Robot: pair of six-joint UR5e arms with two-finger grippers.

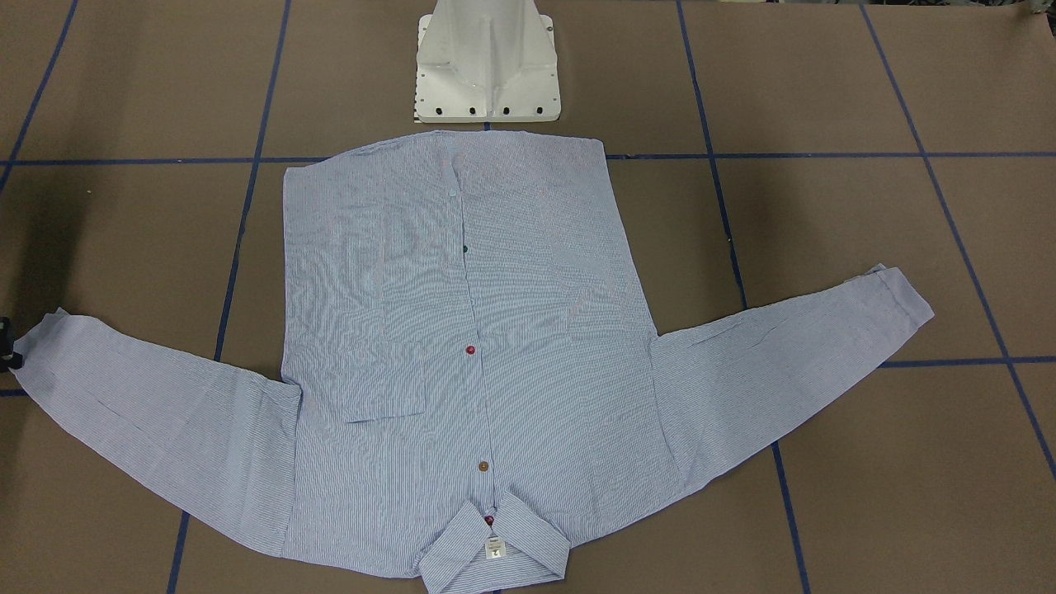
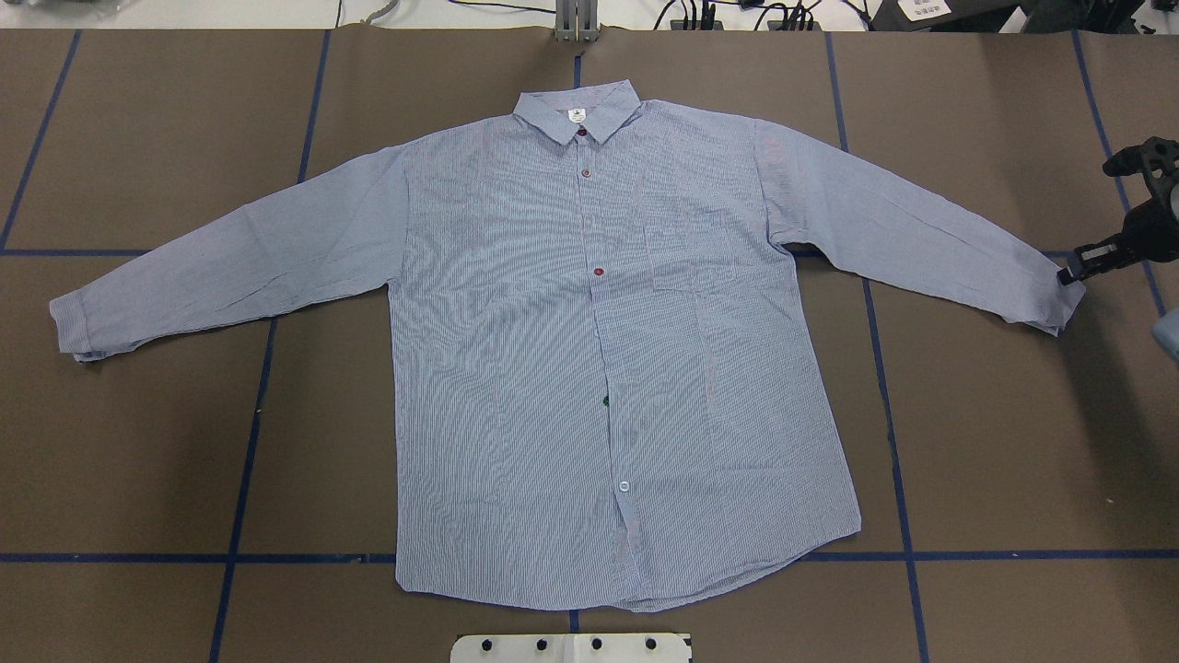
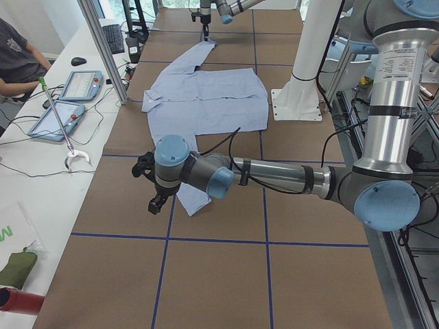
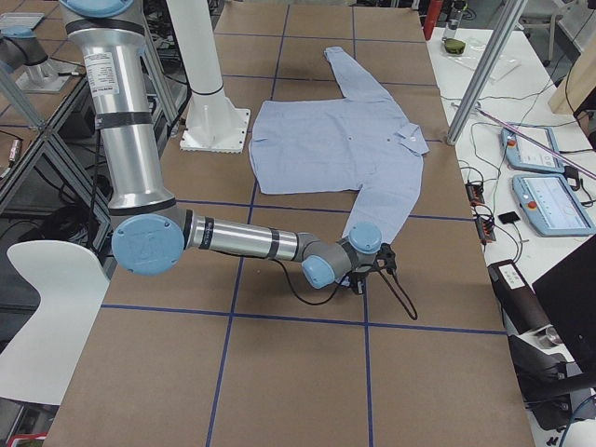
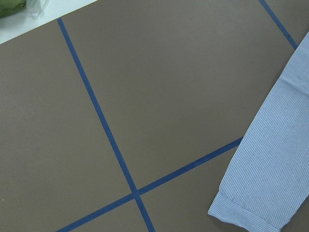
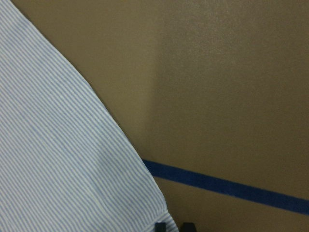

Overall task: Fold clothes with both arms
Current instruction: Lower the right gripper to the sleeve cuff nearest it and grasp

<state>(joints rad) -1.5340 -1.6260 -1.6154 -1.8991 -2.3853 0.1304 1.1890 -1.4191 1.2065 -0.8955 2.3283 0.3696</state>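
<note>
Right jaws, fingertips (image 6: pixel 160 226) barely apart, meet the right-side cuff (image 2: pixel 1050 296); grip unclear. Left jaws hover beside the left-side cuff (image 2: pixel 78 330), state unclear. The light blue-and-white striped button-up shirt (image 2: pixel 553 368) lies flat on the brown table (image 2: pixel 184 460), collar at 12 o'clock overhead.

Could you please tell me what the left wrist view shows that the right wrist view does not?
Only the left wrist view shows the end of the shirt's cuff, two lines of blue tape crossing, and a white surface with a green thing in the top corner. Only the right wrist view shows the right gripper, as dark tips at the bottom edge beside the shirt's edge, with a single line of tape. Both show striped shirt cloth lying on the brown table marked with tape.
</note>
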